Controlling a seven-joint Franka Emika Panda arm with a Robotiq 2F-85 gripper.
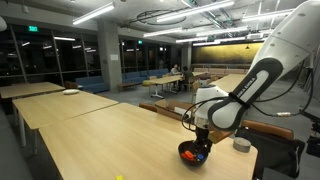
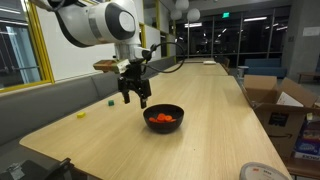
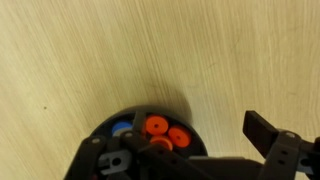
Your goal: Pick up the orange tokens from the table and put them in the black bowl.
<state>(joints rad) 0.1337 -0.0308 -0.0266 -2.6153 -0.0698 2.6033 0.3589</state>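
Observation:
The black bowl (image 2: 165, 117) stands on the pale wood table (image 2: 200, 100). It also shows in an exterior view (image 1: 193, 153) and in the wrist view (image 3: 98, 135). Several orange tokens (image 3: 155, 126) lie inside it with a small blue piece (image 3: 122, 128). The tokens show as an orange patch in both exterior views (image 2: 163, 119) (image 1: 198, 155). My gripper (image 2: 135, 97) hangs open and empty just above the bowl's edge. It also shows in an exterior view (image 1: 200, 133) and in the wrist view (image 3: 190, 160). I see no orange token on the table top.
A small yellow piece (image 2: 82, 114) and a green piece (image 2: 108, 101) lie on the table off to one side of the gripper. A grey cylinder (image 1: 241, 145) stands near the table edge. A white round object (image 2: 262, 172) sits at the near corner. Cardboard boxes (image 2: 275, 100) stand beside the table.

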